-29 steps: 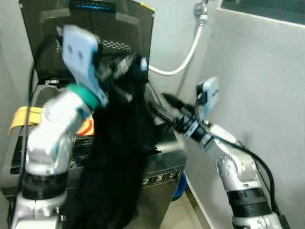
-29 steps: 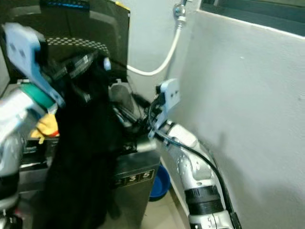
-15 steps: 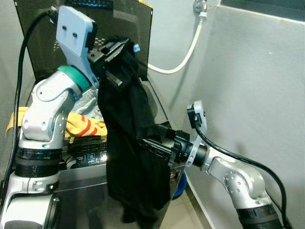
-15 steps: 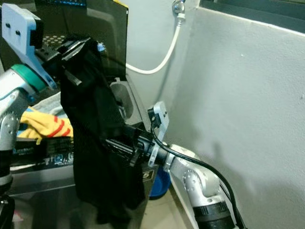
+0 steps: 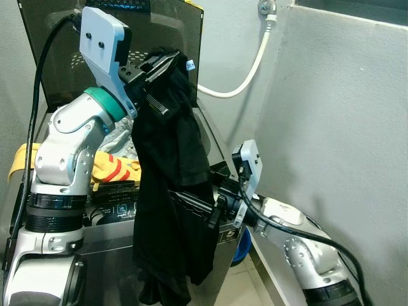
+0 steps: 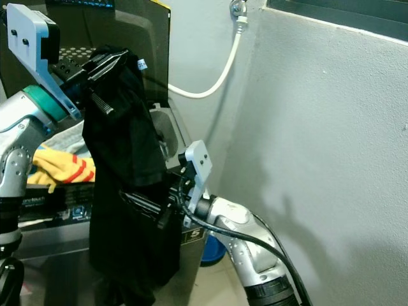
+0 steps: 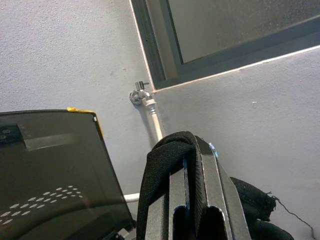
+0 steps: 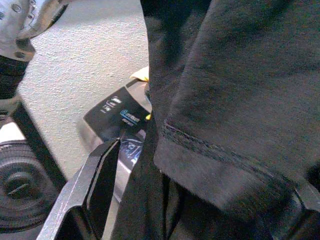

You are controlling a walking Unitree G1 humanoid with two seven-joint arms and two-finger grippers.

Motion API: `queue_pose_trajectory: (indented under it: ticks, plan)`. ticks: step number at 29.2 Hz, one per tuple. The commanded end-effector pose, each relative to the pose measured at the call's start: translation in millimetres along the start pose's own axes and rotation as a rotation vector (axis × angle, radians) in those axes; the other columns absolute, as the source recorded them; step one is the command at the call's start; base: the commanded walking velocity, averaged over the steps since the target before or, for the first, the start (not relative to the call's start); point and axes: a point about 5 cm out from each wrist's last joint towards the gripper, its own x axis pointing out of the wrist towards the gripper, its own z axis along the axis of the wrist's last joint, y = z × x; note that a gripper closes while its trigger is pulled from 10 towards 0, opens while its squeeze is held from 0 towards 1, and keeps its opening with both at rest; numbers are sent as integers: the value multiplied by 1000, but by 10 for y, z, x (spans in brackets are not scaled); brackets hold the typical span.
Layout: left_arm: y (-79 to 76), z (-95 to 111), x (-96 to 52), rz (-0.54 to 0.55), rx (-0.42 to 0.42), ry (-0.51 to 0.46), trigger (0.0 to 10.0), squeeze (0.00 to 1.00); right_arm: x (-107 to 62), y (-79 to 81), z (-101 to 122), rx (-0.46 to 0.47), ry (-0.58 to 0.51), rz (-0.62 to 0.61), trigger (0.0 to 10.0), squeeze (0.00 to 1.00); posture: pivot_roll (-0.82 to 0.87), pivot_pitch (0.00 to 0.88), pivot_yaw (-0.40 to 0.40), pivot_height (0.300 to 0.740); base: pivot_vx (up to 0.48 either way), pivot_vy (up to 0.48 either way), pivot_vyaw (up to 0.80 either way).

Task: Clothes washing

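A black garment [image 5: 169, 191] hangs long in front of the top-loading washing machine [image 5: 108, 255]. My left gripper [image 5: 162, 67] is raised high above the machine and shut on the garment's top; in the left wrist view the cloth [image 7: 165, 165] drapes over its fingers [image 7: 210, 200]. My right gripper [image 5: 191, 207] reaches in from the right at the garment's lower half. Its fingers [image 8: 95, 190] stand wide open, with a black hem [image 8: 220, 165] hanging between them.
The machine's dark lid [image 5: 159, 32] stands open behind the garment. A yellow cloth with red stripes [image 5: 111, 169] lies in the tub opening. A white hose [image 5: 245, 83] runs from a tap [image 5: 268, 9]. The grey wall [image 5: 344, 127] is close on the right, with a blue basin [image 5: 241, 245] below.
My left arm kept the garment raised and now holds it steady. My right gripper swung down and to the left into the hanging cloth, which has bunched a little higher.
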Motion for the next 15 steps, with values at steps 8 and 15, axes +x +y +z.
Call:
queue_pose_trajectory:
  ticks: [8,15]
  plan:
    - [-5,44,40,-11,-16,-36,10000,0,183,292,-112,83,-5,116,10000,1000,92,0,-7,740,0,0,0]
    - [3,47,68,7,-28,-50,10000,0,387,373,-259,87,21,51,10000,0,88,0,-5,740,0,0,0]
